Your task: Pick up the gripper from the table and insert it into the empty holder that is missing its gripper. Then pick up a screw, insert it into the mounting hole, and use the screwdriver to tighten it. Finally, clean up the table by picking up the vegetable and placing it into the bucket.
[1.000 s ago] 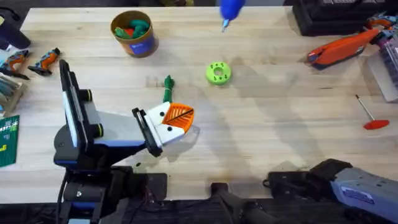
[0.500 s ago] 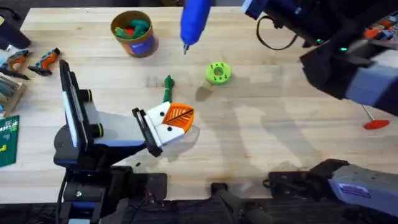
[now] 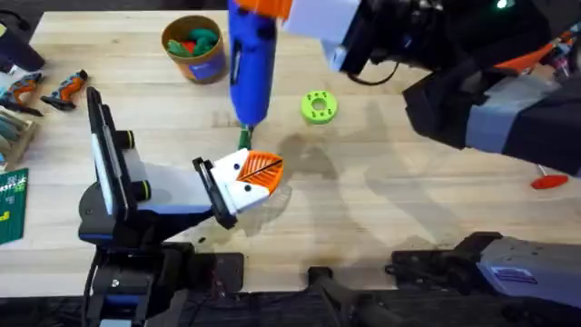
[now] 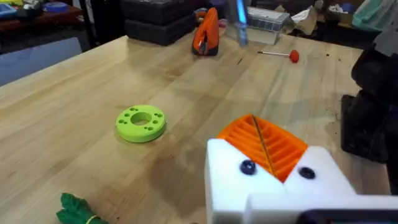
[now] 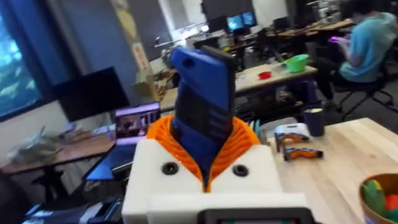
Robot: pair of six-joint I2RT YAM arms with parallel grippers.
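My right gripper (image 3: 265,11) reaches in from the top right, shut on the blue screwdriver (image 3: 251,68), which hangs tip-down. Its dark tip is high above the table, and in the overhead view overlaps the vegetable (image 3: 243,138), a slim dark-green piece on the table. In the right wrist view the orange pads (image 5: 239,140) clamp the screwdriver (image 5: 202,93). My left gripper (image 3: 259,173) rests low beside the vegetable (image 4: 78,210), shut on nothing (image 4: 256,127). The bucket (image 3: 216,65) stands at the back left. Two small orange-and-black parts (image 3: 65,89) lie at the left edge; I cannot tell which is the gripper. The screw is too small to tell.
A lime-green disc (image 3: 318,106) lies right of the screwdriver tip. A red-handled thin tool (image 3: 543,175) and an orange tool (image 3: 508,68) sit at the far right. Packets (image 3: 11,195) lie along the left edge. The right arm's bulk spans the upper right.
The right arm has swung in from the back right toward the left and closer, carrying the screwdriver from near the far edge to where it overlaps the vegetable in the overhead view. The left arm has stayed still.
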